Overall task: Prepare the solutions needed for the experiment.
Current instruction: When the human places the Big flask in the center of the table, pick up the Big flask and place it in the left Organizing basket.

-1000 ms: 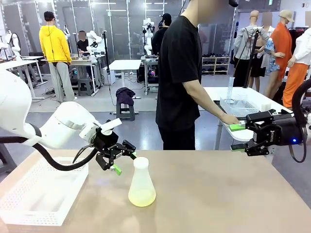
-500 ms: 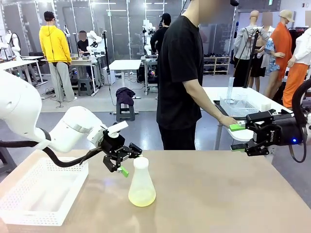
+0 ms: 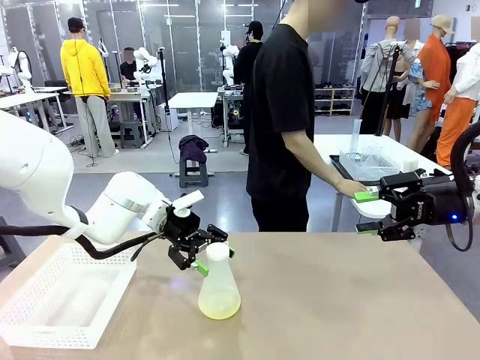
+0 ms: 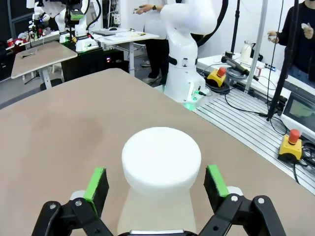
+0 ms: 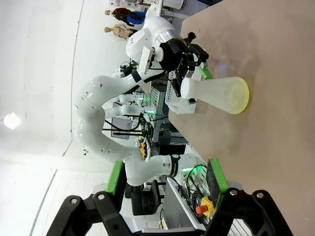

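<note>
Front view: left claw point(image 3: 206, 253), spread wide, straddles the frosted conical flask point(image 3: 219, 286) of pale yellow solution point(image 3: 219, 306), ungrasped; right claw point(image 3: 367, 213) waits empty, released.

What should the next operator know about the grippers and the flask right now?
Left gripper: open, jaws either side of the flask neck just under its white cap, pads not touching.
Right gripper: open, holding nothing, at the table's right far edge, near the person's hand.
Flask: upright mid-table, shallow pale yellow liquid in the bottom.
White basket: front left.
Done: left gripper lined up on the neck.
Left: close, grasp, carry on preparation.
</note>
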Motion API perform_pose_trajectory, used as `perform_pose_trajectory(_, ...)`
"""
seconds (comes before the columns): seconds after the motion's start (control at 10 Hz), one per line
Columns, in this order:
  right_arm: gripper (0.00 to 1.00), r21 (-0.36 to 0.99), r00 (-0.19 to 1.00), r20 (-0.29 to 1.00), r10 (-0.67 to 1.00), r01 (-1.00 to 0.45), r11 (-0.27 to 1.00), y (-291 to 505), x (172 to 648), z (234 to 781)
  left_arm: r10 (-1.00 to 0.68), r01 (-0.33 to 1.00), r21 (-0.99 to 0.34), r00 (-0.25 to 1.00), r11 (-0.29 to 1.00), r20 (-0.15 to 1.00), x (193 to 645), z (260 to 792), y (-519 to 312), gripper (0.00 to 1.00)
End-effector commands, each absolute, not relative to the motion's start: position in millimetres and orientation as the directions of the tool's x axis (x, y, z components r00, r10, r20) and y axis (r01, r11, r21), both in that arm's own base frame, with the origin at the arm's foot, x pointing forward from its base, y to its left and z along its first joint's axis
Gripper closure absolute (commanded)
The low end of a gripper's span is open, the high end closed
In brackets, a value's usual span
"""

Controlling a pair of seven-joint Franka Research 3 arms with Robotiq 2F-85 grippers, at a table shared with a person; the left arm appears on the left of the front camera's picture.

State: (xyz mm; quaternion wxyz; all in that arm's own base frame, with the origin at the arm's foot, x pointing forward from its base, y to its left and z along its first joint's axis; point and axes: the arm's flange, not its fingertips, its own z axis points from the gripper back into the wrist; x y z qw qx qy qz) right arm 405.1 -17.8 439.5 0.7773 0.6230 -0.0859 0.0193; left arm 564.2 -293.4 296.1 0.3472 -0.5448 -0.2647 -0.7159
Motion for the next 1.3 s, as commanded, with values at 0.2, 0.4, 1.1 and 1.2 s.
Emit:
perform_pose_trajectory(0.2, 0.18, 0.967, 0.984, 0.161, -0.075, -0.142, 0.214, -18, 404, 441, -0.130, 0.768, 0.017, -0.130, -0.640, 0.983, 565, 285, -304, 0.00)
perform_pose_trajectory(0.4, 0.18, 0.967, 0.984, 0.161, -0.075, -0.142, 0.214, -18, 404, 441, -0.088, 0.756, 0.009, -0.089, -0.655, 0.992, 563, 281, -306, 0.00)
perform_pose_trajectory(1.1, 0.18, 0.967, 0.984, 0.161, -0.075, -0.142, 0.214, -18, 404, 441, 0.001, 0.724, -0.012, 0.018, -0.690, 1.000, 556, 268, -319, 0.00)
perform_pose_trajectory(1.2, 0.18, 0.967, 0.984, 0.161, -0.075, -0.142, 0.214, -18, 404, 441, -0.004, 0.709, -0.018, 0.021, -0.705, 1.000, 556, 266, -319, 0.00)
